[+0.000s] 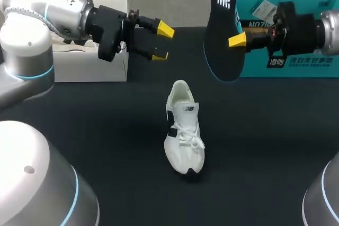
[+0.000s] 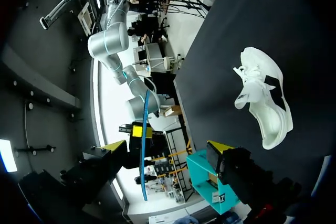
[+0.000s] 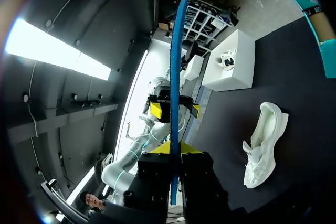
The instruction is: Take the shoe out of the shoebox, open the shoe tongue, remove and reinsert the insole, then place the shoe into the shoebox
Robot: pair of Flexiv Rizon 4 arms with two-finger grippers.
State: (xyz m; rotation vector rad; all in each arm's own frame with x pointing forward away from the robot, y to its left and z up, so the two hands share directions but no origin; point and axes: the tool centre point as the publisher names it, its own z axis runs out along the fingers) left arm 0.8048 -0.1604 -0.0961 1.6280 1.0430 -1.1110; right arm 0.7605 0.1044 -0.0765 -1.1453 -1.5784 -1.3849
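By the far left corner of the black bench (image 1: 106, 130) sits a white box (image 1: 90, 66). In the right wrist view something small and white lies inside it, maybe another shoe, but it is too small to tell.

Next to the box, the left fingers (image 1: 164, 29) hang in the air over the far part of the bench. They are spread wide and hold nothing.

The white shoe (image 1: 184, 128) stands on its sole near the middle of the bench. Its toe points to the near edge and its heel to the far edge. Nothing touches it.

A bit further right, the right fingers (image 1: 237, 39) pinch the black insole (image 1: 225, 30) from both sides. The insole is up in the air, held roughly flat, with its thin blue edge (image 3: 176, 77) toward the right wrist camera.

The teal shoebox (image 1: 296, 30) sits at the far right corner of the bench, behind the right arm.
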